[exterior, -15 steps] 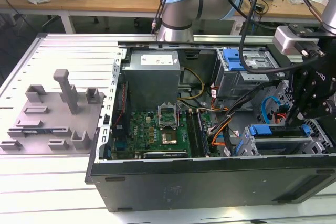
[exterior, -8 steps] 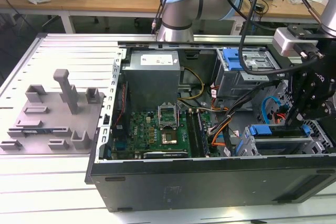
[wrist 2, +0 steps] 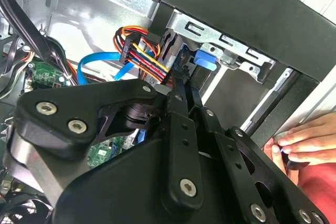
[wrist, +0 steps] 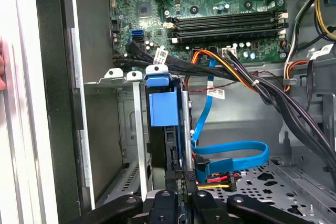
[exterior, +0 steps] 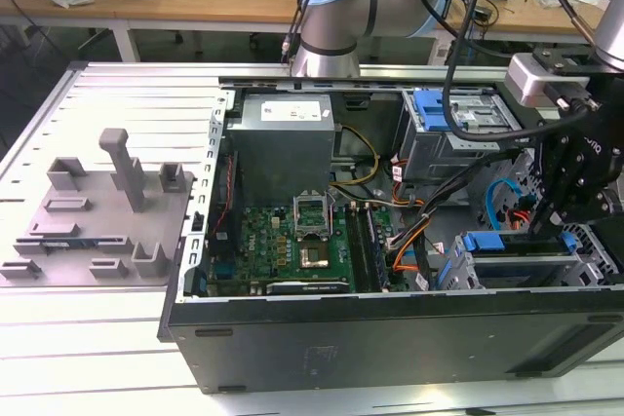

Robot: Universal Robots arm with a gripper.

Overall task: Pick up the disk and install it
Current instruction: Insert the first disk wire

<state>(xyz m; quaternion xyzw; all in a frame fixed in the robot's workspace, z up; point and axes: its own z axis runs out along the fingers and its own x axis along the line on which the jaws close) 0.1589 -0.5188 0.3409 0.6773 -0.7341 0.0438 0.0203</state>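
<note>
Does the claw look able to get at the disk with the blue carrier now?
Probably yes: the claw is directly at the end of the disk, nothing lies between them, and the cables pass to one side.

**A:** How many computer cases?

**B:** One open case (exterior: 390, 328). Inside it are one motherboard (exterior: 283, 241) and one power supply (exterior: 283, 138).

**A:** Blue-framed drives?

**B:** Two in the exterior view. One is the disk (exterior: 512, 243), right at the gripper (exterior: 538, 226). The other is a second carrier (exterior: 444, 109), well apart from the gripper in the other cage.

**A:** Memory slots?

**B:** Four memory slots (wrist: 228, 24) in the first wrist view, out beyond the disk from the gripper.

**A:** Flat blue cables?

**B:** One blue cable (wrist: 231, 150), looping just beside the gripper.

**A:** Trays? People?

**B:** One grey fixture tray (exterior: 93, 221), outside the case and far from the gripper. One hand (wrist 2: 302, 142) in the second wrist view, near the gripper.
</note>
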